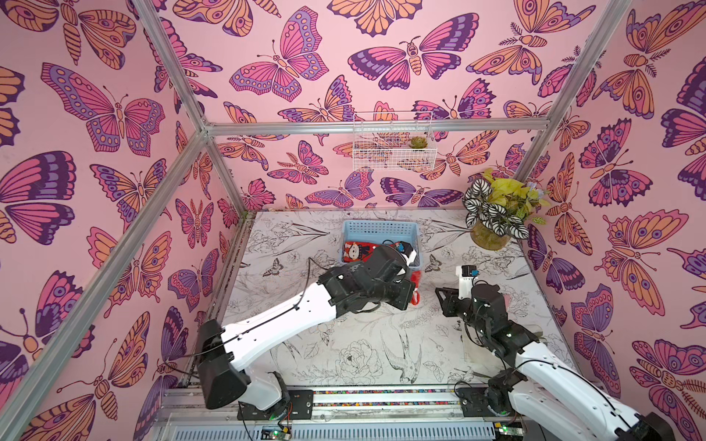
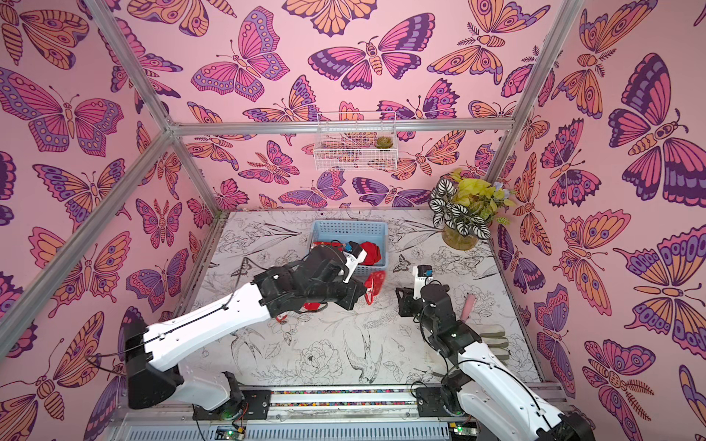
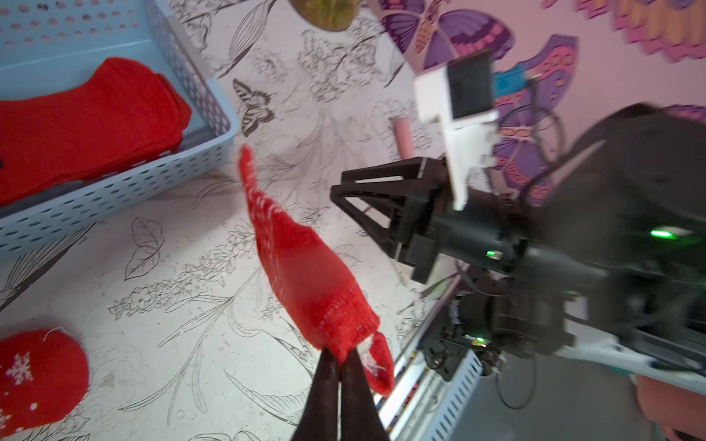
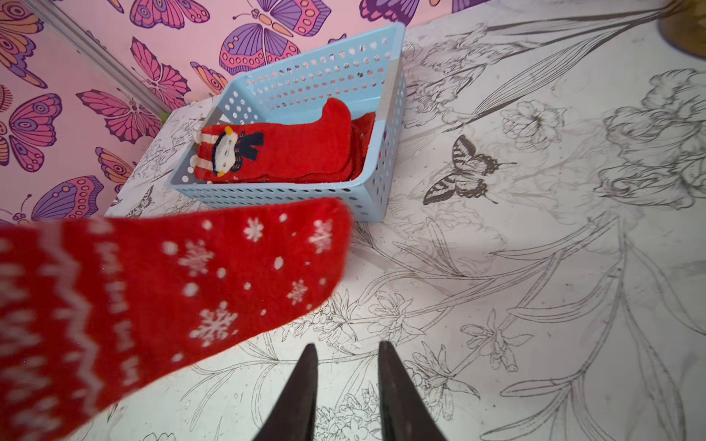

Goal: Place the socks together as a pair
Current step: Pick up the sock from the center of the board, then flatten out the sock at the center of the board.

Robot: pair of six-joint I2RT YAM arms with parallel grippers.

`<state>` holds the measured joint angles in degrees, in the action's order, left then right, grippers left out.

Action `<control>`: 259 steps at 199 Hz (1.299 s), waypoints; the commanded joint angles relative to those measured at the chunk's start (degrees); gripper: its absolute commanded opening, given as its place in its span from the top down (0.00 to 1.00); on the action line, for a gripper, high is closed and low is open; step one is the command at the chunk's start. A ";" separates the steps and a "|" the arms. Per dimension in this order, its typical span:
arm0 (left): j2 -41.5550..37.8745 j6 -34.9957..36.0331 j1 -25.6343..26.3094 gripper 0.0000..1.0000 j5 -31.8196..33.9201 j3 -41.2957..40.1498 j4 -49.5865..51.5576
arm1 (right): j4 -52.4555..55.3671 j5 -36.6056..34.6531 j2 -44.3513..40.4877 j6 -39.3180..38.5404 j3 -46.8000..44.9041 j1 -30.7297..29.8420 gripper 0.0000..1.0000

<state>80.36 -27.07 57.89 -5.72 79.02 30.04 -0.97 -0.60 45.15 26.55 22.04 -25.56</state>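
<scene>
Pinched snowflake sock (image 3: 301,267) by one end in fully closed left gripper (image 3: 341,359); hung clear of table (image 4: 535,267), long axis running from jaws toward blue basket (image 4: 378,191), toe near right gripper (image 4: 347,355); found that one part-open, empty; spotted second snowflake sock (image 3: 38,370) flat on table near left gripper, probably mate, half cropped; counted only stacked red socks (image 4: 290,149) inside basket.

Pink butterfly wallpaper (image 1: 214,49) on 3 walls surrounds a table (image 1: 344,336) printed with line-drawn flowers.
</scene>
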 commanded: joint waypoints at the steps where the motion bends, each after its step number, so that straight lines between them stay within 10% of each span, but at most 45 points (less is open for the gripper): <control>1: -6.18 -0.93 -0.03 1.00 -2.10 -7.10 -7.48 | 1.41 -3.73 -1.99 -0.36 -0.99 -0.28 0.70; 75: -13.40 -19.00 -12.56 1.00 -1.68 -40.19 -12.96 | 3.73 -5.79 -6.55 -0.20 -1.48 -0.28 0.69; 143: -13.34 -17.95 -16.99 1.00 1.61 -47.65 -13.03 | 14.10 -5.47 0.10 5.06 3.80 -0.28 0.69; 209: -24.14 -16.09 -17.46 0.30 15.08 -45.98 -0.45 | 10.04 -2.37 10.24 8.03 5.48 -5.40 0.69; 259: -27.34 -21.42 -18.33 0.25 19.67 -45.10 2.26 | 4.31 -5.00 24.17 11.17 10.91 -15.19 0.75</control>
<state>53.87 -45.10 40.12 8.88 33.19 28.45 7.33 -3.73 63.77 35.22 28.97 -37.26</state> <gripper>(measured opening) 0.746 0.257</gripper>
